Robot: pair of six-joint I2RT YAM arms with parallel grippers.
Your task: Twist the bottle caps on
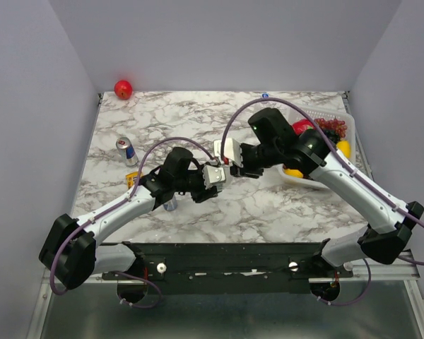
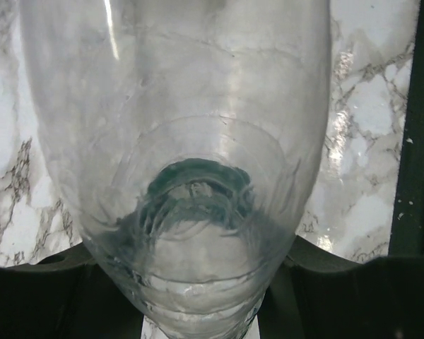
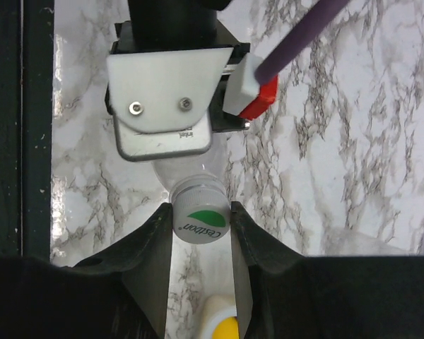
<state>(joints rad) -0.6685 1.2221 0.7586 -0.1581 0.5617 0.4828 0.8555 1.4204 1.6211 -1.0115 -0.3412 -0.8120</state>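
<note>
A clear plastic bottle [image 2: 177, 127] is held tilted, neck up, above the table, and my left gripper [image 2: 210, 296] is shut on its body. The bottle fills the left wrist view. In the right wrist view its neck [image 3: 187, 182] points at my right gripper [image 3: 201, 217]. The white cap with the green mark [image 3: 201, 224] sits on that neck. Both right fingers [image 3: 150, 247] press its sides. In the top view the two grippers meet at mid-table, left [image 1: 215, 175] and right [image 1: 234, 168]. A tiny blue cap [image 1: 265, 94] lies at the far edge. The second bottle is partly in view at the far side.
A silver-blue can [image 1: 126, 150] stands at the left. A red ball [image 1: 123, 89] lies in the far left corner. A white basket [image 1: 339, 123] of fruit stands at the right. A white and yellow object [image 3: 225, 321] lies below my right gripper.
</note>
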